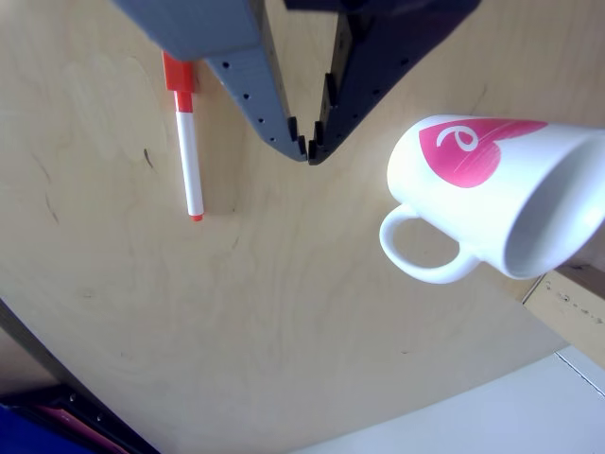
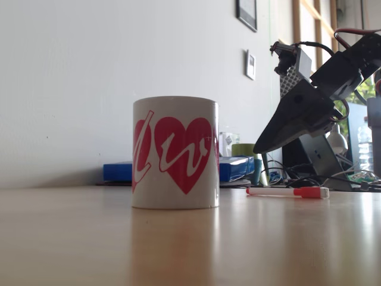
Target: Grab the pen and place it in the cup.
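Table [image 1: 284, 322] first: pale wood, smooth, w/ a bare stretch between the things. The cup [image 1: 501, 194] is the biggest item, a glossy white ceramic mug w/ a pink heart mark, standing upright w/ mouth open upward; in the other view it sits right of my tips, loop handle turned toward the lower left. I judge it heavy enough to stay put if I drop a light thing in, but hard and chip-prone, so no knocking the rim. My gripper [image 1: 309, 144] hangs above the table between the two things, nothing in it; jaws drawn fully together, tips touching, so they need to spread before any grab. In the fixed view it hovers [image 2: 257, 149] clear of the wood, above the pen's plain end. The pen [image 1: 190, 156] lies flat on the table left of my tips in the other view, well apart from the cup, orange-red cap partly under my grey body, small red plug at the near end. Prob. light, stiff plastic, round and slick, so it may roll or squirt out of a loose pinch. Best hold, I reckon: across the white barrel near the middle, jaws square to its length, away from the clip.
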